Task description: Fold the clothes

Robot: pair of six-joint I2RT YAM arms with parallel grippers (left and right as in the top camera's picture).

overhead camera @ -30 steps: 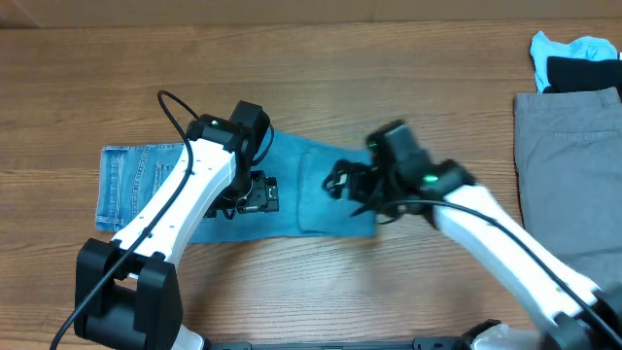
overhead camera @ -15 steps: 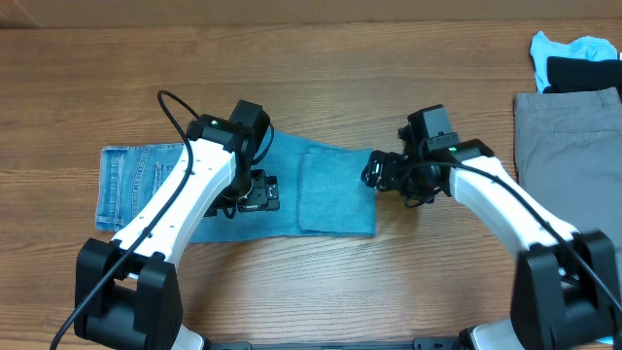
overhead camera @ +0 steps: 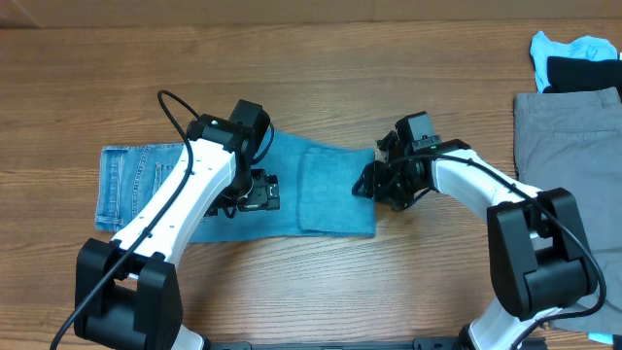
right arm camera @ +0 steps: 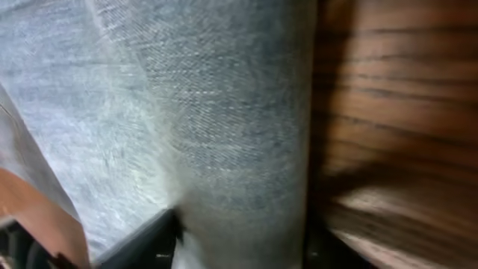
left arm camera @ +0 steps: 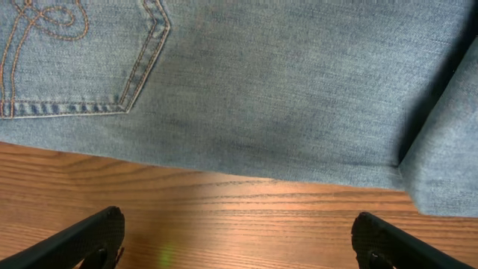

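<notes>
The jeans [overhead camera: 335, 194] lie flat on the counter [overhead camera: 311, 58], left of centre, with the pocket end out to the left and the leg end doubled back into a thick flap on the right. That flap looks like the weak spot. If the right pincer [overhead camera: 374, 185] catches only the top layer at the folded edge, lifting would likely peel the fold open instead of carrying it over. A shallow bite on denim this thick could simply slip off. Nothing pins the cloth either, so a pull might drag the whole garment sideways. The right arm reaches in low from the right, wrist bent toward the flap's edge. Its fingers sit either side of the denim roll, partly closed, and I can't tell whether they truly grip it. The left arm stretches across the middle of the jeans, and the left pincer [left arm camera: 239, 239] hangs wide open and empty above the near edge.
</notes>
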